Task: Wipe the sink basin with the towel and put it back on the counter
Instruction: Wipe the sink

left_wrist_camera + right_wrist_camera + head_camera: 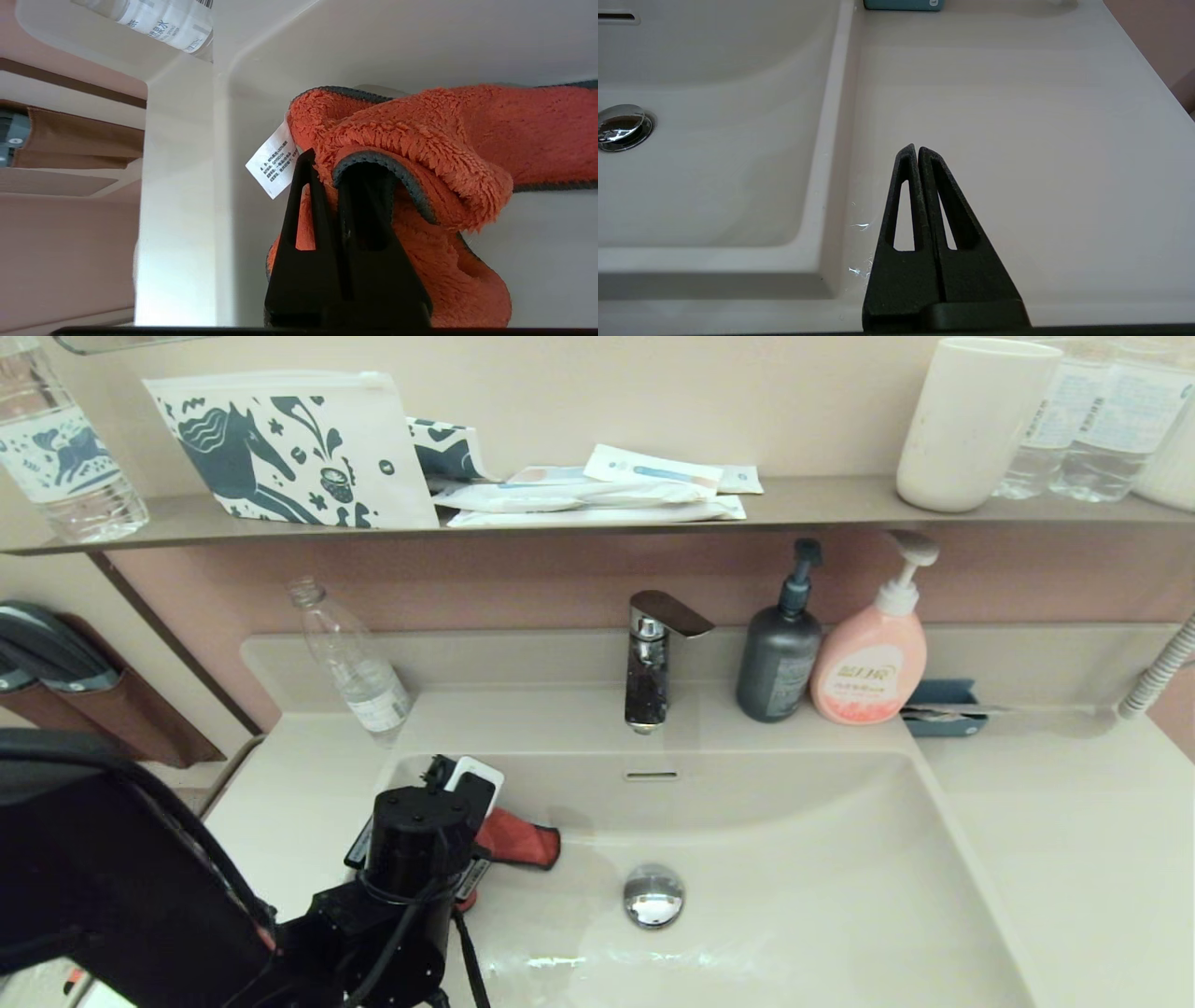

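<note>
Inside sink basin (803,859): towel (519,841), drain stopper (653,894).

We are seeing bright, soft light. White glare is shining on the wet sink basin (794,859) near the drain stopper (653,894). The shelf (822,502) only looks bent at the edges through the lens.

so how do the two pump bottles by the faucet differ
The grey pump bottle is dark and matte with a black pump; the pink pump bottle is glossy salmon with a white pump and a pale label. The grey one is a slim cylinder, the pink one wider and rounded. The grey one stands nearer the faucet. Both stand upright on the counter behind the sink basin.
</note>
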Available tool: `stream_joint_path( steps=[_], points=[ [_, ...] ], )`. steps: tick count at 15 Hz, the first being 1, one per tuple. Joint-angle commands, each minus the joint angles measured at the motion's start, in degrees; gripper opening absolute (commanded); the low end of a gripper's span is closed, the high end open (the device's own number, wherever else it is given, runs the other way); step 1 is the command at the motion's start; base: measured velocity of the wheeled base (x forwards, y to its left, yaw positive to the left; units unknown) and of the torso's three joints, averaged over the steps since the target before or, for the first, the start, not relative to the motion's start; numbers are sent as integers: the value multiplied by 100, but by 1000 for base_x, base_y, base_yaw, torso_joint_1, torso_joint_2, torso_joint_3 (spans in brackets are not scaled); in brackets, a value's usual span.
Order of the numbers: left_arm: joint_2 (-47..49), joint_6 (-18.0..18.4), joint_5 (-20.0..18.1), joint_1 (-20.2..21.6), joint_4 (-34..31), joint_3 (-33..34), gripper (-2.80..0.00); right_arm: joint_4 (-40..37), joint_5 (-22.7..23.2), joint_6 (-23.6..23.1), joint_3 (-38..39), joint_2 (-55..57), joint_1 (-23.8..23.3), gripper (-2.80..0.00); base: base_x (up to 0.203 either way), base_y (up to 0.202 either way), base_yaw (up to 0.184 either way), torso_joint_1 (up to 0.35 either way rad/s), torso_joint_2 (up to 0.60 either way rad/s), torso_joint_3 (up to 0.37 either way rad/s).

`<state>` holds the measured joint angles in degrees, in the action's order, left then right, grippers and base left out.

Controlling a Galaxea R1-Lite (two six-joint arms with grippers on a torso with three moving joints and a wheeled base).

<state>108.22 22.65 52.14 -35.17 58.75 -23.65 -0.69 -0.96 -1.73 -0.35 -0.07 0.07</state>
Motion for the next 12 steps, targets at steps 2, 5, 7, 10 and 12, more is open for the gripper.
stream_joint_path(
  steps=[2,5,7,10,12],
  points=[
    [-537,3,33,31,-946,-231,-280,-2,0,-3,0,7,1,-280,0,0,0,0,0,0],
    [-418,-10,42,28,-1102,-328,-280,-2,0,-3,0,7,1,-280,0,0,0,0,0,0],
    [-283,1,50,55,-1137,-446,-280,-2,0,-3,0,7,1,-280,0,0,0,0,0,0],
    [-170,-23,-54,98,-1304,-413,-280,-2,-5,-3,0,7,1,-280,0,0,0,0,0,0],
    [-150,-41,-268,210,-1297,-319,-280,-2,0,-3,0,7,1,-280,0,0,0,0,0,0]
  ],
)
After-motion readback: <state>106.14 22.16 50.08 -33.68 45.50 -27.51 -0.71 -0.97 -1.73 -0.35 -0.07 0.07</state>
